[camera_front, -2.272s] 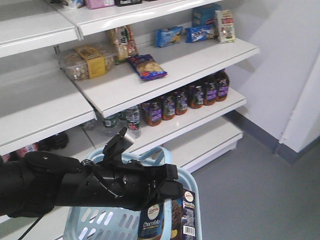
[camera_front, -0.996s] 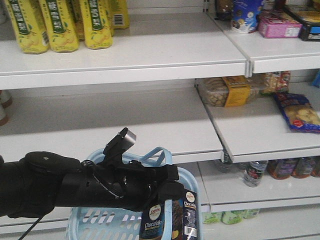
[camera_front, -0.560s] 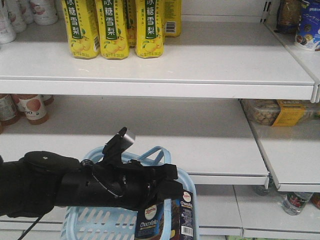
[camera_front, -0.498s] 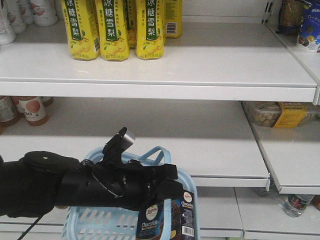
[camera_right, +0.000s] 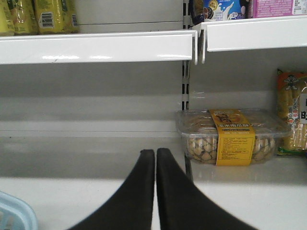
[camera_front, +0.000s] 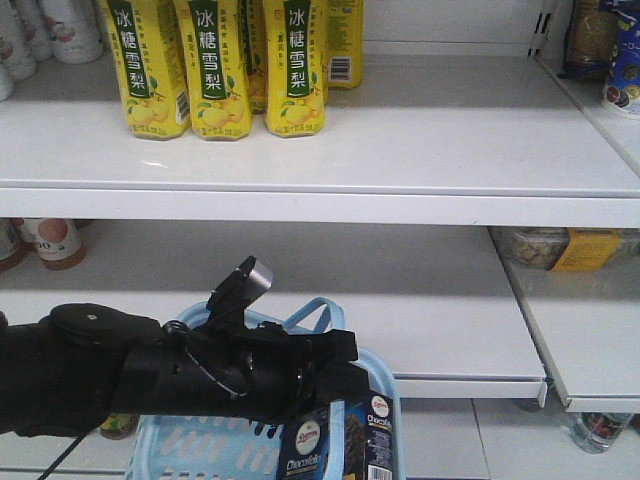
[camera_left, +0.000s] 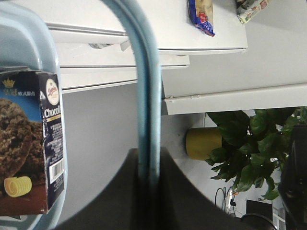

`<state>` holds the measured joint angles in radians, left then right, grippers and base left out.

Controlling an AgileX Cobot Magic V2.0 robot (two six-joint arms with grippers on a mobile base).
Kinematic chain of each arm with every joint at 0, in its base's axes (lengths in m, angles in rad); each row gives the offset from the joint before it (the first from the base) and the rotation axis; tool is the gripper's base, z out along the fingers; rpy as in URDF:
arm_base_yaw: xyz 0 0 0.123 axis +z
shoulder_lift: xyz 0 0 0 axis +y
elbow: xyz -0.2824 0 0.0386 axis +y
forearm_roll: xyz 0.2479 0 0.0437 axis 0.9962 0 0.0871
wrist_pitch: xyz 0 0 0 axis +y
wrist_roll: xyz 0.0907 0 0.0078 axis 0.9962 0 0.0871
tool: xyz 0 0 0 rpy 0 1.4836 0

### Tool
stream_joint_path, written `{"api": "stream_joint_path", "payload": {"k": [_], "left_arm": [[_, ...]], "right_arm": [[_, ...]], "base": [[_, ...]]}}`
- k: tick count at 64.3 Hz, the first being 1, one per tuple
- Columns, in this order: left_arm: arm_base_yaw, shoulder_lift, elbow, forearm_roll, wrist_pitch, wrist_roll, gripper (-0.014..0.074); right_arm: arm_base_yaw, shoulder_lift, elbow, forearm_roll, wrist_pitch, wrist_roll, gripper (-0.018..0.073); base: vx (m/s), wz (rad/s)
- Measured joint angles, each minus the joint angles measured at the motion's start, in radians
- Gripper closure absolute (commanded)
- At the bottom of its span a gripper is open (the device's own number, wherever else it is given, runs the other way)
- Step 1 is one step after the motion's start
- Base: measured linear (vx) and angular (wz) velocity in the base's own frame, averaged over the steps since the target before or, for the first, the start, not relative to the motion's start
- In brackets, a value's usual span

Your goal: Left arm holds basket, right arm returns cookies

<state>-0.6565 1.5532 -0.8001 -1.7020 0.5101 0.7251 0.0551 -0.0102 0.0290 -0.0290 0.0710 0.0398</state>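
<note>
In the front view my thick black left arm (camera_front: pixel 120 370) reaches right and holds the light blue basket (camera_front: pixel 200 450) in front of the white shelves. The cookies (camera_front: pixel 340 445), a dark brown and navy carton, stand upright in the basket's right end. In the left wrist view my left gripper (camera_left: pixel 148 151) is shut on the basket's thin blue handle (camera_left: pixel 144 86), with the cookies (camera_left: pixel 29 143) against the basket wall (camera_left: pixel 29 38). My right gripper (camera_right: pixel 156 151) is shut and empty, facing the middle shelf. A basket corner (camera_right: pixel 14 211) shows at lower left.
Yellow drink bottles (camera_front: pixel 215 60) stand on the upper shelf, whose edge (camera_front: pixel 330 205) juts forward. A clear snack tub with a yellow label (camera_right: pixel 232 136) sits on the shelf right of my right gripper. A yellow pot (camera_left: pixel 204 143) and a plant stand on the floor.
The shelves have slid across the front view: from snack bags and dark bottles to the yellow bottles. The left arm, basket and cookies keep the same hold; the carton sits slightly lower in frame.
</note>
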Motion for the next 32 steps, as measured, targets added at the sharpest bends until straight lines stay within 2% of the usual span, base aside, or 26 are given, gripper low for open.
{"api": "stream_joint_path", "payload": {"k": [32], "left_arm": [[0.0,0.0,0.0,-0.004,0.007,-0.013,0.0603]], "right_arm": [[0.0,0.0,0.0,0.0,-0.001,0.0,0.0567]], "base": [[0.03,-0.03]]}}
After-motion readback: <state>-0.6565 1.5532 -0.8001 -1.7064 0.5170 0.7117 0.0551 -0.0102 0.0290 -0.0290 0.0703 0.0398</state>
